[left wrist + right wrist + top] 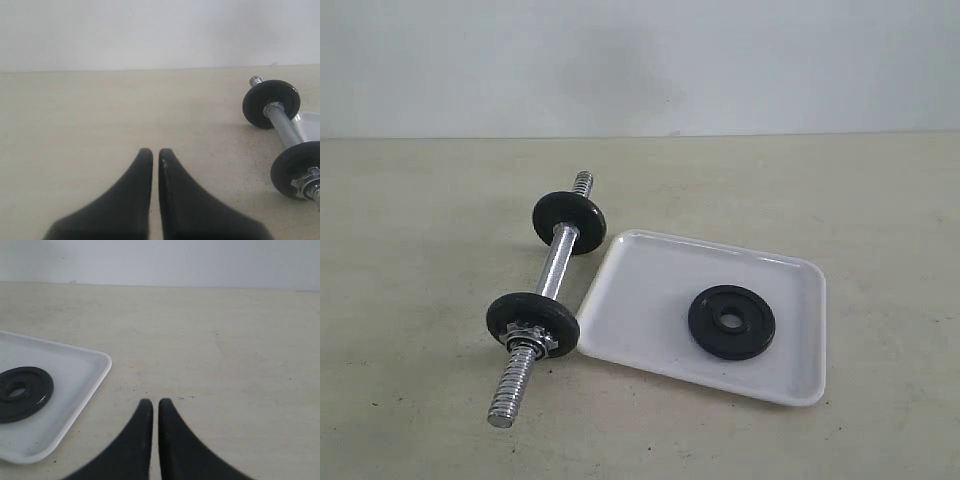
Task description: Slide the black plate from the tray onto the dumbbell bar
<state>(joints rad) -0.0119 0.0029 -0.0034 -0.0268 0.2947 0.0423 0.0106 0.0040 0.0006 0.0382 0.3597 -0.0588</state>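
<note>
Here, left gripper (155, 152) and right gripper (155, 402), jaws together, above table (75, 125).

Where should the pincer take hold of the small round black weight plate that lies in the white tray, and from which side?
Probably from straight above. The small round matte black weight plate lies flat in the shallow glossy white rectangular tray, whose raised rim blocks a sideways approach. One finger in the centre hole and one outside the edge should hold it.
</note>
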